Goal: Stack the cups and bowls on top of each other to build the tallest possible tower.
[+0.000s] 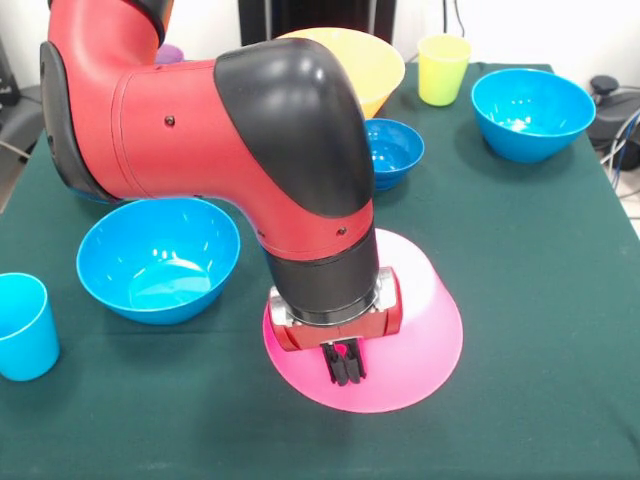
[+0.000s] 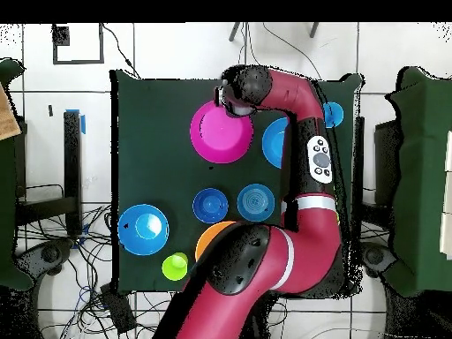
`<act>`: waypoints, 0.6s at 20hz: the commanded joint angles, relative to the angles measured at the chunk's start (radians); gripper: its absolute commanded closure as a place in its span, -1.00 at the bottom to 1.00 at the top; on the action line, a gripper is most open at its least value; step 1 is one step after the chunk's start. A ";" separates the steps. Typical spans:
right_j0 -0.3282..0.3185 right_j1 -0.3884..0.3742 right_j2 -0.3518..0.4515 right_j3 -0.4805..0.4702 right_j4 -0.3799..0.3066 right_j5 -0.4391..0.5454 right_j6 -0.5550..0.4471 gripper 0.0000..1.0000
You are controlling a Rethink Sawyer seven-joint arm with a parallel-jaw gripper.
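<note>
Big pink bowl (image 1: 420, 330) flipped upside down on the green tabletop (image 1: 540, 300), likely as a wide, steady bottom for the tower. Claw (image 1: 345, 365) low at its near edge, fingers close together, holding nothing. Orange bowl (image 1: 365, 60), blue bowls and cups waiting around, well apart, none stacked yet.

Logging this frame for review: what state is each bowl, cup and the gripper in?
pink bowl: upside down.
orange bowl: upright.
blue bowl beside arm: upright, empty.
corner blue bowl: upright, empty.
small blue bowl: upright.
yellow-green cup: upright.
light-blue cup: upright.
gripper: low at pink bowl, closed.
</note>
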 commanded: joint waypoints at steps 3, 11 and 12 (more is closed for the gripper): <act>-0.011 0.016 0.029 0.108 -0.040 0.168 -0.382 1.00; -0.013 0.020 0.037 0.106 -0.043 0.196 -0.396 1.00; -0.015 0.017 0.036 0.114 -0.041 0.193 -0.394 1.00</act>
